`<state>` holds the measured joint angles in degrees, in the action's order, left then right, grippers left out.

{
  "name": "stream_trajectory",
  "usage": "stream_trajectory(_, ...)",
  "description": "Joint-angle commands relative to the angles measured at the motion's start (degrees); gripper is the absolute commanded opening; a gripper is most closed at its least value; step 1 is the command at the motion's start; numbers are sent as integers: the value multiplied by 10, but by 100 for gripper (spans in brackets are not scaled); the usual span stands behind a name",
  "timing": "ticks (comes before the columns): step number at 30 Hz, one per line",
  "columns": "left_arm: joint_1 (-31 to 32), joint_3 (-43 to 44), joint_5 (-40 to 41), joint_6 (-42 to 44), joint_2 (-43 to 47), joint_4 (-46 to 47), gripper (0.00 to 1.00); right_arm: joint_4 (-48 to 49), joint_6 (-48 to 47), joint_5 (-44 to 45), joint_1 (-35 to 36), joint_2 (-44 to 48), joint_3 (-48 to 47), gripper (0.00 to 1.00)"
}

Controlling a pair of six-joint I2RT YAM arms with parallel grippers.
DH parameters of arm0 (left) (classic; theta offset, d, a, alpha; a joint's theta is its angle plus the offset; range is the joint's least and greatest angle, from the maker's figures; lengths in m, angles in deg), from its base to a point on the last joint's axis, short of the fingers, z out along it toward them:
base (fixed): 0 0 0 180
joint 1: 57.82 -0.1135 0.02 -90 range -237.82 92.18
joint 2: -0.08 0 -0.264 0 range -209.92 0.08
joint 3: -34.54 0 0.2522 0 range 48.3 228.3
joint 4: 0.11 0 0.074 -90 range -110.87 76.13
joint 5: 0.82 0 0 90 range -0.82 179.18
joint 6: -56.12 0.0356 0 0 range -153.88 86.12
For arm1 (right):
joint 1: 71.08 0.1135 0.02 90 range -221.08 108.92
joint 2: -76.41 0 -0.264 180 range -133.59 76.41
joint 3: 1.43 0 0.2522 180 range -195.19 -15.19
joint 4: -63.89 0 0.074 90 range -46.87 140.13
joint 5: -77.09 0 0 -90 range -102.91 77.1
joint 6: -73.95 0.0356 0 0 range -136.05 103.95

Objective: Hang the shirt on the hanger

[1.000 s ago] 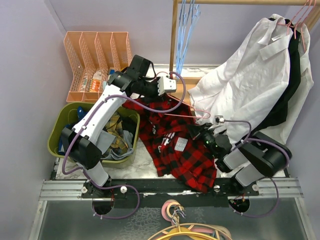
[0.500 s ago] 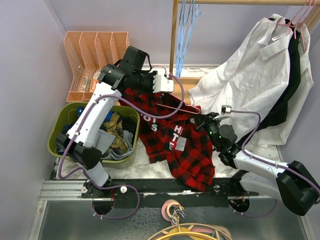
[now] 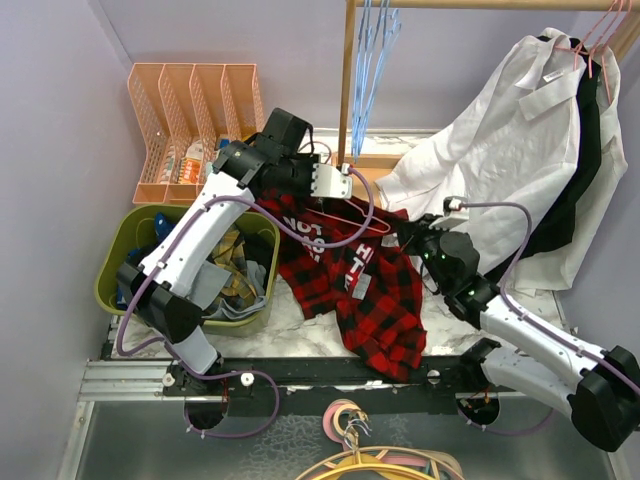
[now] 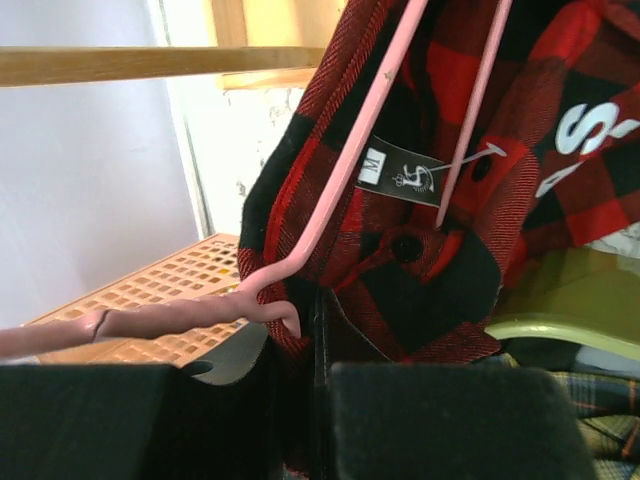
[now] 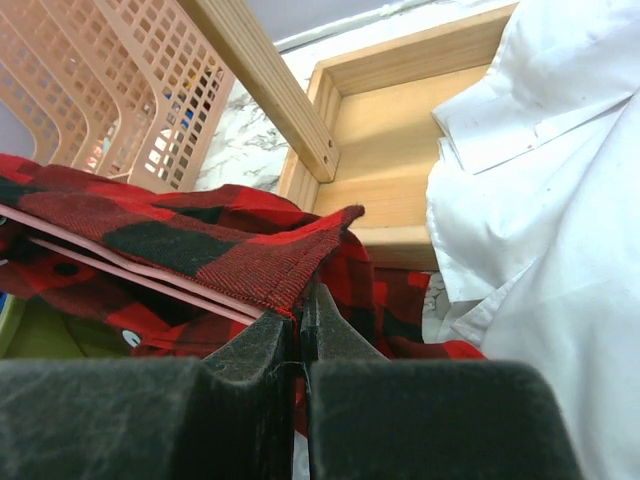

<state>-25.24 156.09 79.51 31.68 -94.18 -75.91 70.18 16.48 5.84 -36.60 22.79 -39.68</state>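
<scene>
My left tool pinches the thin pink hanger; my right tool clamps the soft plaid flannel shirt; crumpled clothes fill the green bin

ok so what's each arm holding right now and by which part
Both hold the shirt: the left fingers pinch it near the collar label, beside the hanger; the right fingers pinch a fabric edge.
</scene>
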Motion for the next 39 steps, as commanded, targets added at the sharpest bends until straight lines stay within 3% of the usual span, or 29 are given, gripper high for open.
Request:
stream_trajectory(1,24,-26,132,-39,34,103,0,-156,-18,-3,-6,-8,-81,1)
stream_trajectory(4,40,-43,172,-81,35,175,0,-240,6,-36,-6,-46,-134,1)
stream_trajectory(9,51,-16,132,-131,35,162,0,-209,-11,-12,-6,-57,-108,1)
stream_trajectory(14,50,-47,206,-103,50,206,0,-260,-43,9,-10,-79,-132,1)
stream_trajectory(26,50,-97,245,-68,64,237,0,-309,-104,4,-36,-64,-188,1)
stream_trajectory(34,52,-155,310,-68,77,338,0,-363,-84,-131,-43,-93,-247,1)
stream_trajectory(39,60,-207,314,-158,83,410,0,-328,-20,-326,-43,-88,-278,1)
